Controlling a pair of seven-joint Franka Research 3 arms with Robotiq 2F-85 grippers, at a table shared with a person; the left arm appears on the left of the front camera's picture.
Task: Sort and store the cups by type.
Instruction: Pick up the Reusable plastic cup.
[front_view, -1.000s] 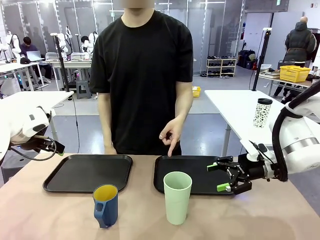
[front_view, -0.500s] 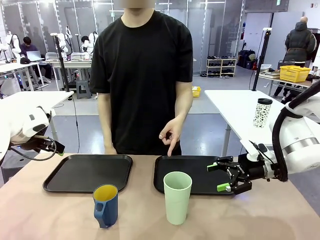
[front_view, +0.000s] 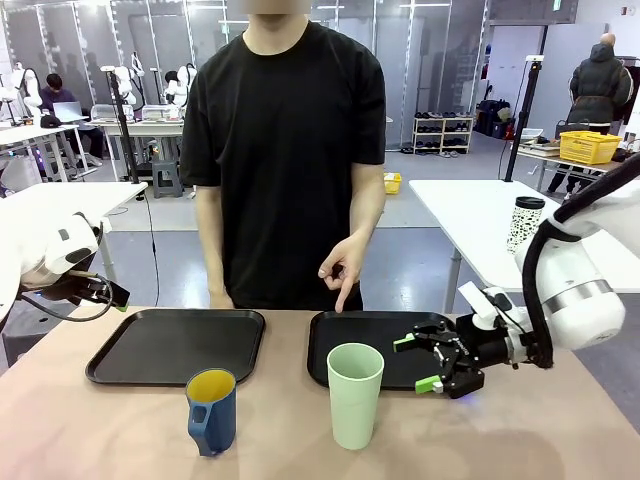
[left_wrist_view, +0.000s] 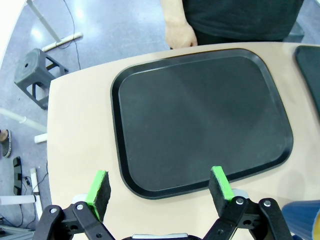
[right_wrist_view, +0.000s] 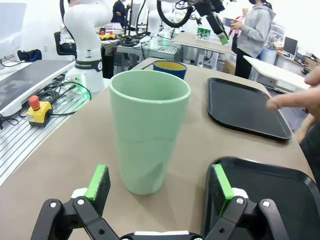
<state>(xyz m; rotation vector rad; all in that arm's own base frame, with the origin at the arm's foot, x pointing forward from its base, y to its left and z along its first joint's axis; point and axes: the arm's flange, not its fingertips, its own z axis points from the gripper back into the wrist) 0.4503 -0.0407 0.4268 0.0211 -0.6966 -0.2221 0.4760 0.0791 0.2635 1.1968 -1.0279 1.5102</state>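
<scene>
Across the desk (front_view: 90, 420), a left tray (front_view: 175, 345) and right tray (front_view: 370, 335) are laid side by side; nearer, the mint tumbler (front_view: 355, 395) and blue mug (front_view: 211, 410) are stood apart; the right end effector (front_view: 417, 364) is held low beside the tumbler, fingers spread; the left end effector (left_wrist_view: 159, 185), likewise spread, is aimed down at the left tray.

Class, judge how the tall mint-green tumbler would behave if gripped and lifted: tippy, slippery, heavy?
The mint-green tumbler is tall and narrows toward its base, so a high push could tip it. Its smooth handleless wall may slip when gripped. It looks like plastic, so probably light.
</scene>
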